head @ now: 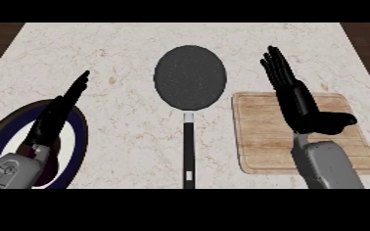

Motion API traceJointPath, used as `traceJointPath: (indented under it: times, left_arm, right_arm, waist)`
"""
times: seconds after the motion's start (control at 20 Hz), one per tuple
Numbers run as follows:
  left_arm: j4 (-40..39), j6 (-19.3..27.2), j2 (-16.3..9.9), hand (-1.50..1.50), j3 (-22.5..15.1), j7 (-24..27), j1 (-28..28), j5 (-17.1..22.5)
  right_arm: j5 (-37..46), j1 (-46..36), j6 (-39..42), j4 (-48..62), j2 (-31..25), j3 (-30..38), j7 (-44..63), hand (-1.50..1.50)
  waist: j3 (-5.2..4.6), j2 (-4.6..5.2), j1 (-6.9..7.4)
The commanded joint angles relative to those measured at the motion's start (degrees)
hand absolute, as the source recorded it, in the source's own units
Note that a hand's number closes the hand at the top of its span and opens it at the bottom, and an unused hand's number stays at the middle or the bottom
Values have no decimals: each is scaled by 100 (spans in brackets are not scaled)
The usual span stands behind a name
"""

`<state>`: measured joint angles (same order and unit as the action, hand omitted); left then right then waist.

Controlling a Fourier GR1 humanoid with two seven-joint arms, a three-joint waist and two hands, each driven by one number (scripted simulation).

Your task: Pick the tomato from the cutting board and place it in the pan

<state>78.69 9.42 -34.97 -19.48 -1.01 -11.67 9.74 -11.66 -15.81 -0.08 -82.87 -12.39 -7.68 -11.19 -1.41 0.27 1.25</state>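
Right hand (303,105) is being held open over the cutting board (264,137), fingers straight, nothing grasped. No tomato is being seen; possibly hidden beneath the hand. Pan (190,77) is lying to its left, empty. Step judged: pre-grasp. Locating and closing on the tomato is called for next.

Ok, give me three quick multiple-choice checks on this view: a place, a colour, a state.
1. The light wooden cutting board lies where, seen against the round black frying pan?
A left
B right
C underneath

2. Rim colour of the round white plate?
A dark navy
B yellow
C green

3. The right robot hand is:
A open, fingers straight
B curled round the pan handle
C out of view

Answers:
1. B, the board sits at the view's right.
2. A, a dark band rings the white centre.
3. A, its straight fingers show above the board.
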Motion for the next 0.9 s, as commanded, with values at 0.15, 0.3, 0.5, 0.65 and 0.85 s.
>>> traceJointPath:
  times: [0.15, 0.3, 0.5, 0.65, 0.85]
  left_arm:
    - [138, 460, 246, 0, 272, -109, 371, 50]
    - [127, 491, 298, 0, 268, -53, 599, 135]
    - [368, 733, 435, 0, 226, -39, 1026, 106]
    - [345, 893, 513, 0, 264, -177, 1071, 30]
    - [733, 838, 448, 0, 142, -221, 1263, -49]
  right_arm:
    - [-504, -576, -678, 683, -567, 1561, 695, -150]
    - [1309, 121, -832, 1181, -2140, 959, 1143, -150]
    - [175, 396, -2558, 1360, -1396, 2518, 2292, -150]
    - [651, 1212, -2045, 511, -2029, 1933, 3040, -150]
    - [1065, 1238, -1073, 363, -3160, 1581, 3698, -150]
  waist:
    - [142, -19, -49]
    - [-2, 89, -51]
    - [122, -90, -217]
    - [119, -88, -305]
    - [125, -65, -148]
